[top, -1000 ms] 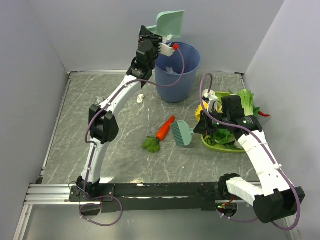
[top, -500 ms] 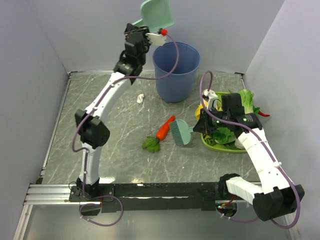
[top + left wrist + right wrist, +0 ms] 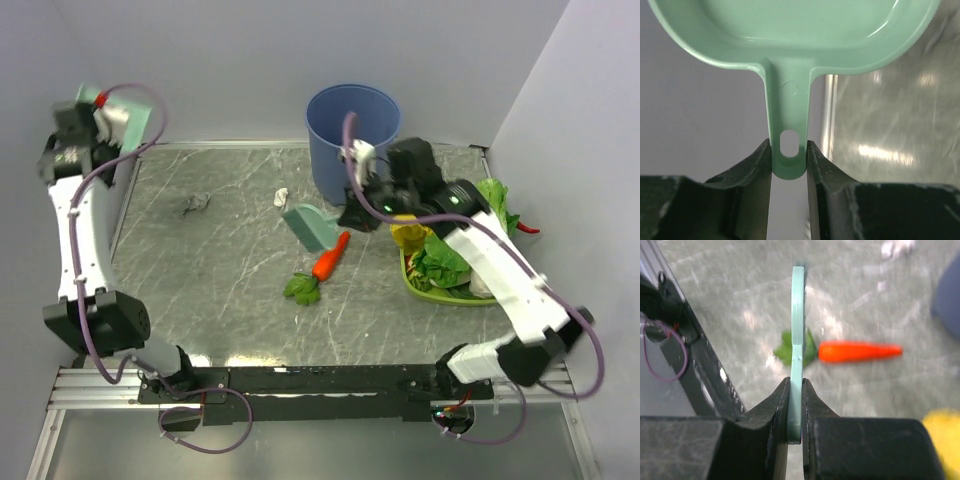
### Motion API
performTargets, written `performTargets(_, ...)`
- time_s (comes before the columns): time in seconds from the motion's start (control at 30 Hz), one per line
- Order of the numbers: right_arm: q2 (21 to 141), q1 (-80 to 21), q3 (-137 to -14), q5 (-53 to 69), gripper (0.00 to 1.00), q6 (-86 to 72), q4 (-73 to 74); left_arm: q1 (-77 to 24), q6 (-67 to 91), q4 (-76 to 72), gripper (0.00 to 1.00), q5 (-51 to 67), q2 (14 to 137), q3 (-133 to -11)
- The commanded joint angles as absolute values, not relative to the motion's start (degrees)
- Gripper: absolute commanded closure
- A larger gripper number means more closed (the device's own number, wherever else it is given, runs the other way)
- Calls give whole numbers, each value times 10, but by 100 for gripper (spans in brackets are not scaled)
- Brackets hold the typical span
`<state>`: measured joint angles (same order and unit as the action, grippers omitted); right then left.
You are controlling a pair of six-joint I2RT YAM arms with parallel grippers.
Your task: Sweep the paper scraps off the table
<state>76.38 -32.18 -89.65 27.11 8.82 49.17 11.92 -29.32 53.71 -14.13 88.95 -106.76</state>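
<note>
Two paper scraps (image 3: 282, 197) lie on the table (image 3: 220, 290): a white one just left of the blue bucket (image 3: 352, 130) and a grey one further left, well apart. Right gripper (image 3: 796, 385) is clamped on the flat handle of the teal brush (image 3: 312, 225), which sits between the white scrap and the carrot (image 3: 330, 257). Left gripper (image 3: 789, 160) is at the far left edge, raised, with its jaws pinching the handle of the teal dustpan (image 3: 790, 30).
</note>
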Motion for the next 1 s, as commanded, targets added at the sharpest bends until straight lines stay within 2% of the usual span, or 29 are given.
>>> performTargets(0.0,905,-346,-1053,229,100,34,410,168,-231,598,99,-28,769,-941)
performTargets(0.13,1078,-372,-1279,218,100,-60,396,170,-220,581,99,-54,696,-826)
performTargets(0.17,1114,-385,-1371,214,100,-76,383,170,-215,585,99,-58,687,-813)
performTargets(0.2,1172,-391,-1401,210,100,-88,364,171,-213,591,99,-61,670,-801)
performTargets(0.27,1208,-407,-1427,203,100,-104,284,178,-202,600,99,-56,650,-768)
performTargets(0.4,1241,-440,-1361,132,100,-90,123,181,-192,627,99,-66,607,-729)
performTargets(0.5,1288,-446,-1374,108,100,-28,52,180,-192,660,99,-82,593,-721)
performTargets(0.6,1341,-455,-1425,75,100,80,20,181,-192,680,99,-90,584,-729)
performTargets(0.67,1342,-463,-1385,71,100,199,-18,181,-186,689,99,-98,582,-739)
performTargets(0.73,1330,-464,-1329,84,100,309,-74,181,-178,700,99,-112,582,-752)
performTargets(0.87,1321,-461,-1232,155,100,471,-79,182,-160,719,99,-114,580,-775)
performTargets(0.97,1341,-460,-1225,184,100,557,-63,182,-147,733,99,-103,577,-777)
